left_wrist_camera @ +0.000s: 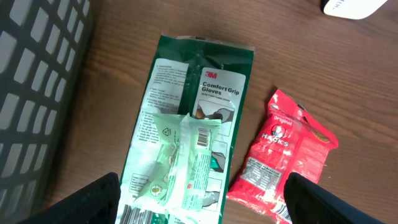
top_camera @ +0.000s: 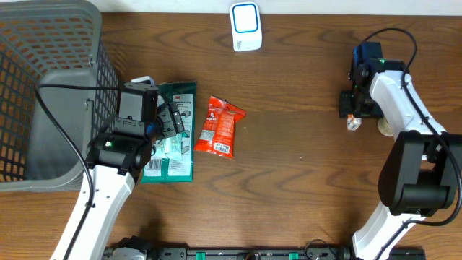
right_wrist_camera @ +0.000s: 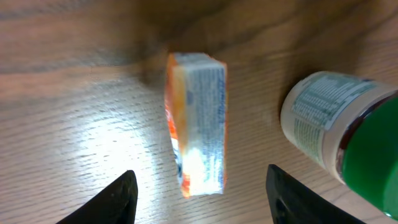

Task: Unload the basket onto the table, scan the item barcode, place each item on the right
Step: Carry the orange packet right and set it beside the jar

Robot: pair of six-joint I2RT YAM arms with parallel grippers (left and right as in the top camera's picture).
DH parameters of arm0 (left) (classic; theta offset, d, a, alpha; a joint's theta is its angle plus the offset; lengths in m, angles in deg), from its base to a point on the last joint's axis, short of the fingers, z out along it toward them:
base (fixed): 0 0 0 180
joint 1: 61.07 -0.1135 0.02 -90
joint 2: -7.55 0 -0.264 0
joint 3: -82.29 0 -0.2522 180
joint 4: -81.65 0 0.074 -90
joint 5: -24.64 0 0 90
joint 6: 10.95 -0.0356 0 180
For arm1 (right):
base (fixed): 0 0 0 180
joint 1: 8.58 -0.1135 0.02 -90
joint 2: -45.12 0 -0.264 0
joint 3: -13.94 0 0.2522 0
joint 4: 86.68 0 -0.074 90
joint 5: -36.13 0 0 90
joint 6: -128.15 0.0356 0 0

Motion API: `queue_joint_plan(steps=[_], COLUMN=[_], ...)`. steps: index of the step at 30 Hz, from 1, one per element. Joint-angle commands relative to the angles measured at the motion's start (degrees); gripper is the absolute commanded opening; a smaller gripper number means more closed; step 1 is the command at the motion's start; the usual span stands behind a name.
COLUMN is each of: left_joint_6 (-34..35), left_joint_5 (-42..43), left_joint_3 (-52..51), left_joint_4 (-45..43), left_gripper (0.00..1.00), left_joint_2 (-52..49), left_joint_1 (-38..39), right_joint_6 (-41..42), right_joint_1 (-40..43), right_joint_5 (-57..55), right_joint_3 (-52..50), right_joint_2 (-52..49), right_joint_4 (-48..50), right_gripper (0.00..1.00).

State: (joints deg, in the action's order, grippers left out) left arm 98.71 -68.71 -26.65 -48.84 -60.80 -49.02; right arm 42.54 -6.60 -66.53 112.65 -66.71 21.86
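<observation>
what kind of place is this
Probably a mock shop checkout set up on a wooden table: a white barcode scanner, packaged goods such as a glove pack and red snack bag, and a grey mesh basket.

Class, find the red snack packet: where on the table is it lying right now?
Overhead, the red packet lies left of centre, right beside the green glove pack on its right, with the white scanner farther back.

Brown wood-grain worktop point(top_camera: 303, 144) — grey lattice basket point(top_camera: 72, 43), white scanner point(top_camera: 245, 25) with blue face, green-and-white glove pack point(left_wrist_camera: 186, 124), red snack bag point(left_wrist_camera: 280, 155) — orange-and-white box point(right_wrist_camera: 196, 124), white-labelled bottle point(right_wrist_camera: 320, 121).
</observation>
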Motion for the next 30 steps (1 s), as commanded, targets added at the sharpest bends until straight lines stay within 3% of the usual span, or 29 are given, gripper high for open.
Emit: queue_joint_plan(steps=[1,4,8,10,12,22,30], left_joint_6=[0.11,0.11,0.11,0.11,0.11,0.11,0.11], left_joint_5=[-0.13,-0.13,-0.13,-0.13,-0.13,-0.13,-0.13], left_joint_3=[1.11,1.11,1.11,1.11,1.11,1.11,1.11], left_joint_4=[0.0,0.0,-0.02,0.0,0.0,-0.02,0.0], left_gripper=[0.84,0.84,0.84,0.84,0.84,0.84,0.84], left_joint_2=[0.2,0.2,0.2,0.2,0.2,0.2,0.2], left_joint_1=[-0.2,-0.2,-0.2,-0.2,-0.2,-0.2,-0.2], right_joint_6=[1.07,-0.81,-1.75,-1.75,-1.75,1.79,3.34], right_joint_1=[0.11,0.07,-0.76,-0.79,-0.79,0.9,3.56], right_joint_5=[4.98,10.6,13.18,12.98,12.63,2.05,0.81], right_joint_3=[1.14,1.14,1.09,0.0,-1.62,-4.0,-4.0], right_joint_2=[1.16,1.16,1.14,1.14,1.09,1.09,1.09], right_joint_4=[-0.59,-0.17,1.09,2.47,4.57,6.67,5.73], right_gripper=[0.52,0.36,0.29,0.16,0.09,0.02,0.09])
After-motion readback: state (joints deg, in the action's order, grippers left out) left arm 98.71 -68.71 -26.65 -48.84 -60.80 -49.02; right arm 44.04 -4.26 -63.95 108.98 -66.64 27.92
